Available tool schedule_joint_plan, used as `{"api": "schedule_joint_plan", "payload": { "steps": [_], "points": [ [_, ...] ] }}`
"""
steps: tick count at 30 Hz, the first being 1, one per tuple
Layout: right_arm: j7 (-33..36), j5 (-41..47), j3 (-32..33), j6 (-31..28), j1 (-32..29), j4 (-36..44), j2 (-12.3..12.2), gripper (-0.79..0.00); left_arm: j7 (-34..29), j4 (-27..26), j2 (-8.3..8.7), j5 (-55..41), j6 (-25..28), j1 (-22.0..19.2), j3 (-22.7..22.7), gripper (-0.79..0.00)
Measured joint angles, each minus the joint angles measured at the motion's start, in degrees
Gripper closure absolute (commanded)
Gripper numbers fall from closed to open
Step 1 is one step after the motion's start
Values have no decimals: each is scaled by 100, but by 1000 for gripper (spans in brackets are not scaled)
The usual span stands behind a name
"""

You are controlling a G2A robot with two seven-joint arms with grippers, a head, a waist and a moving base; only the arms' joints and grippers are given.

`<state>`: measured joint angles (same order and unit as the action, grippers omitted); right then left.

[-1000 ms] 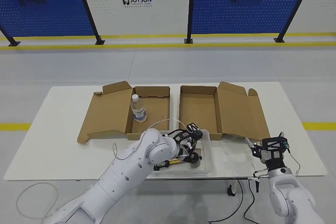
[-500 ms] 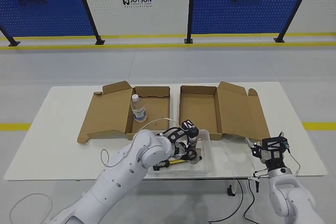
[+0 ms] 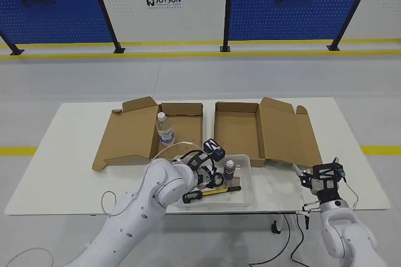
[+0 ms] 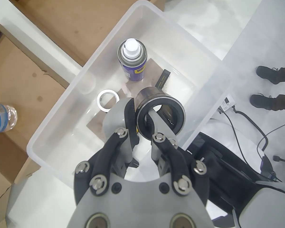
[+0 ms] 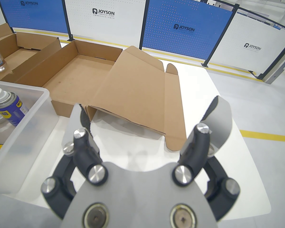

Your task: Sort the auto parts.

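Note:
My left gripper (image 4: 140,110) is shut on a black and steel bearing (image 4: 165,106), one finger through its bore, held above the clear plastic bin (image 4: 204,50). In the bin stand a blue spray can (image 4: 132,59) and a small silver ring (image 4: 108,97), and a black and yellow tool (image 4: 162,79) lies partly under the bearing. From above, the left gripper (image 3: 210,167) hangs over the bin's (image 3: 248,197) left half, beside the spray can (image 3: 229,170). My right gripper (image 5: 148,112) is open and holds nothing, over the table near its right front corner (image 3: 324,175).
Two open cardboard boxes lie behind the bin: the left box (image 3: 180,137) holds a water bottle (image 3: 164,129), the right box (image 3: 237,133) has a bare floor. The right box's flap (image 5: 137,91) lies at a slant in front of my right gripper.
My left arm has moved left and up with the bearing in its gripper, uncovering the spray can. The right arm has stayed still.

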<state>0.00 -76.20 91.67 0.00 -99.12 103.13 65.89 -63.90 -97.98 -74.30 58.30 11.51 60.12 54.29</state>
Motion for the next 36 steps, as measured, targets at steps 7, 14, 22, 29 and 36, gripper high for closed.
{"api": "schedule_joint_plan", "payload": {
  "steps": [7, 14, 22, 29, 36],
  "points": [
    [0, 0, 0, 0, 0, 0, 0, -785, -122, -411, 80, 130, -65, 227, 216, 0],
    [0, 0, 0, 0, 0, 0, 0, -785, -402, -750, 131, 288, -193, 367, 296, 0],
    [0, 0, 0, 0, 0, 0, 0, -785, -449, -813, 166, 334, -311, 395, 427, 0],
    [0, 0, 0, 0, 0, 0, 0, -785, -289, -801, 203, 424, -479, 384, 689, 0],
    [0, 0, 0, 0, 0, 0, 0, -785, -160, -763, 242, 476, -544, 312, 990, 0]
  ]
}}
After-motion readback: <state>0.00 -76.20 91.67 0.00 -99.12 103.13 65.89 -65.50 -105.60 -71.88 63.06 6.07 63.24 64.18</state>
